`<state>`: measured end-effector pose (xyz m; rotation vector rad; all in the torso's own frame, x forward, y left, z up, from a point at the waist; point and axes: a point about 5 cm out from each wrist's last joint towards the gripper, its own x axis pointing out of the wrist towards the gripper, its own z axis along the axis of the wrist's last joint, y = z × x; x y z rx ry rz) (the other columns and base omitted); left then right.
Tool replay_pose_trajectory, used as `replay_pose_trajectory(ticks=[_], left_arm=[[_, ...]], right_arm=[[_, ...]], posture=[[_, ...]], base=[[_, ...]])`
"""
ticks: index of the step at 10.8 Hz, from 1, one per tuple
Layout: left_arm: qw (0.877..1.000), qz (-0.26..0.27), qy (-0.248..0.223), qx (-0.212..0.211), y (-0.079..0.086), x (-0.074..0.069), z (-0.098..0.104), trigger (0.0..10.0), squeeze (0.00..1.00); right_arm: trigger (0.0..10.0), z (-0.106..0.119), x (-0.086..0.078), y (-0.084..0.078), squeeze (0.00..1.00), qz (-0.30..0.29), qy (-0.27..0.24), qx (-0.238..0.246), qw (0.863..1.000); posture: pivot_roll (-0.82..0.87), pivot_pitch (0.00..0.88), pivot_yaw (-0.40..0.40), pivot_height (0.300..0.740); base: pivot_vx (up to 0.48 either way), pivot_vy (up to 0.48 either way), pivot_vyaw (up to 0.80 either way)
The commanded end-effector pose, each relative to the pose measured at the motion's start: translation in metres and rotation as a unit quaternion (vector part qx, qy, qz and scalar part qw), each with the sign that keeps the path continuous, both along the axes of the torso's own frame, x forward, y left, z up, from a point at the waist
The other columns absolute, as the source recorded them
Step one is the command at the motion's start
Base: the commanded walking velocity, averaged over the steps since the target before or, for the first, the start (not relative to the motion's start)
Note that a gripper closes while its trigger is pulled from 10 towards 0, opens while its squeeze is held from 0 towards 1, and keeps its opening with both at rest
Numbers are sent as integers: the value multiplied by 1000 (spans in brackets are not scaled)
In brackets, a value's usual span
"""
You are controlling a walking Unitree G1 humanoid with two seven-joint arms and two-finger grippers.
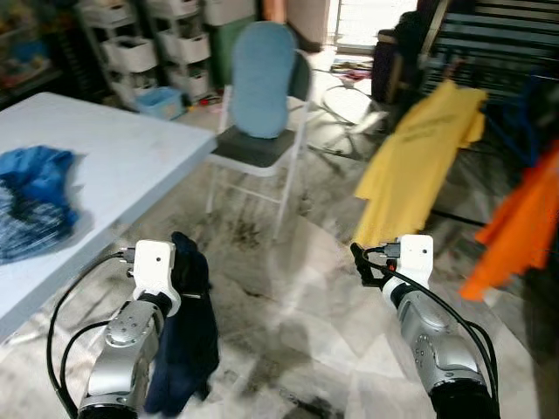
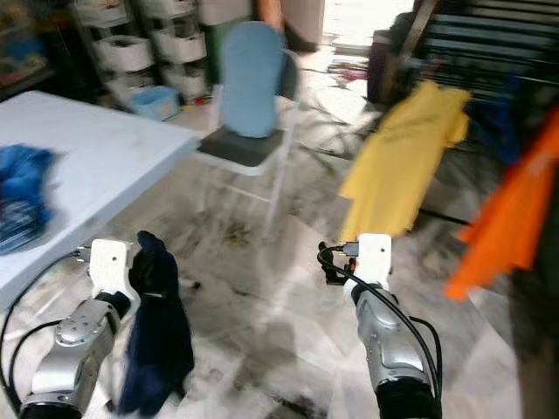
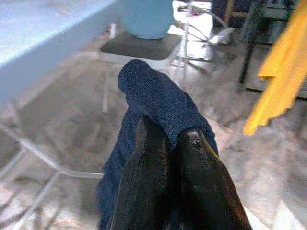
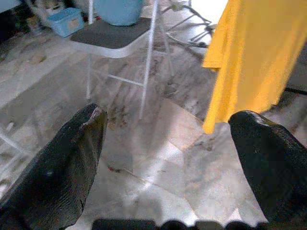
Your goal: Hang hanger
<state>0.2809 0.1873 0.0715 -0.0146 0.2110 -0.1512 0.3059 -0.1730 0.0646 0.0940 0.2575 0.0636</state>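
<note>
Currently, status from my end:
left gripper (image 3: 168, 139): lower left of the head frame, arm raised in front of me; wrist view shows both black fingers pressed together on a fold of dark navy garment (image 1: 188, 340).
dark navy garment: pinched at its top, rest hangs limp down beside the left forearm toward the floor. I can't make out a hanger inside it.
right gripper (image 4: 168, 158): lower centre-right of the head frame, arm raised; wrist view shows its two fingers (image 4: 57, 167) spread wide with nothing between them, just floor behind.
yellow T-shirt (image 1: 424, 157): upper right of the head frame, hanging off the dark drying rack (image 1: 489, 52), hem clear of the floor. Up and ahead of the right gripper, not touching it.
orange garment (image 1: 524, 218): right edge of the frame, also hanging, just right of the yellow one.
folding chair (image 1: 258, 131): upper centre, white frame, dark seat, blue pad on the backrest; stands between the table and the yellow T-shirt.
white table (image 1: 113, 166): left side of the frame, its corner near the chair.
blue cloth (image 1: 31, 201): crumpled on the table at the left edge.
storage drawers (image 1: 144, 44): upper left, behind the table.
floor (image 1: 279, 305): marbled grey tile, fills the lower middle between my two arms.
</note>
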Motion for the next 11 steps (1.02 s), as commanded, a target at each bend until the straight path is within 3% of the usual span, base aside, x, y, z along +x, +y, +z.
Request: replay_pose_trajectory(ticks=[1,5,7,11], left_arm=[[1000,-13,-18,-10,-4,1,9,10000,0],[999,-26,-9,-15,-8,-6,5,10000,0],[999,-36,-5,-19,-13,-9,2,10000,0],[997,-68,-32,-12,-21,-12,10,10000,0]], right_arm=[[10000,4,1,1,0,3,-10,-2,1000],[10000,5,1,1,0,3,-12,-4,1000],[10000,5,0,2,0,4,-13,-3,1000],[10000,4,-2,2,0,9,-14,-8,1000]], posture=[[-120,0,57,740],[-118,0,54,740],[-119,0,56,740],[-118,0,54,740]], base=[[0,255,-800],[0,362,-800],[0,184,-400],[0,0,0]])
